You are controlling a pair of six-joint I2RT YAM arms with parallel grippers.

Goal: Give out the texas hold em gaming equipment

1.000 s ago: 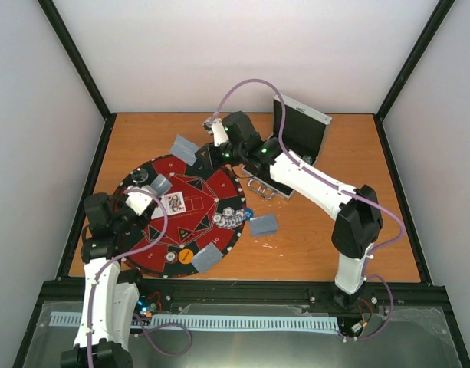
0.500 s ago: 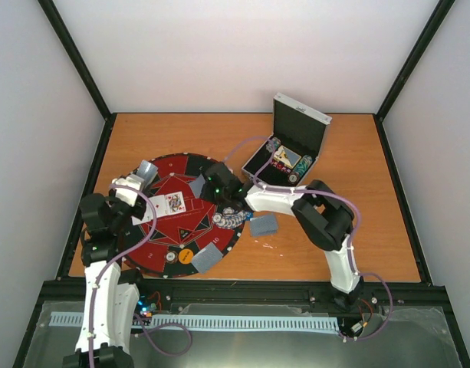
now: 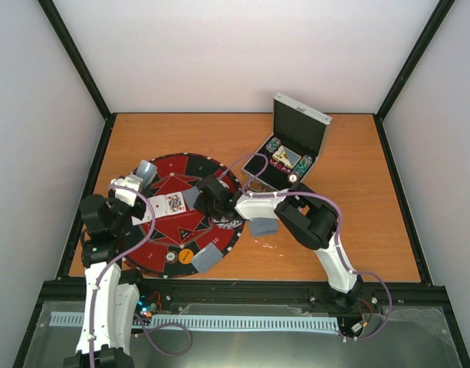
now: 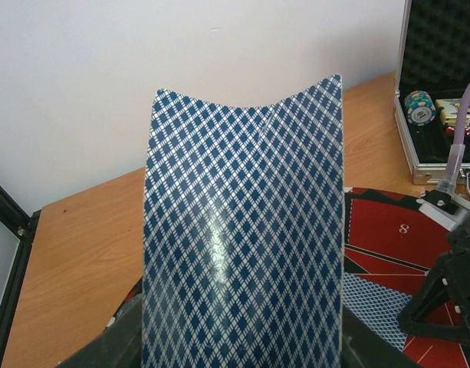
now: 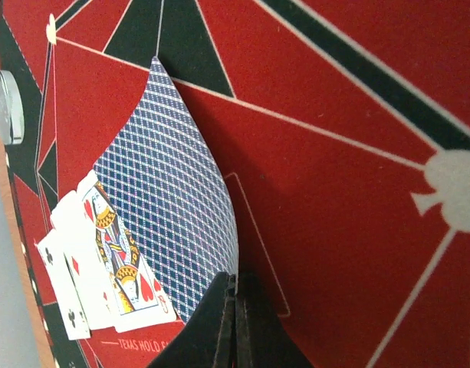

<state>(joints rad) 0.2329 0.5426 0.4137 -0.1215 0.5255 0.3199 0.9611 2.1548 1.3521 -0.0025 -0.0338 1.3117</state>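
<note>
Open silver case [image 3: 300, 132] beside round mat [image 3: 190, 162]; maybe touching

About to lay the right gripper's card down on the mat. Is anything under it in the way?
Nothing visible. The right gripper pinches its face-down card over bare red felt of the mat, close beside the face-up cards. The landing spot looks free.

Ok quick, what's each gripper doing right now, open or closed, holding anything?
Left gripper: closed on a bowed playing card.
Right gripper: closed on the edge of another face-down card over the mat.
</note>
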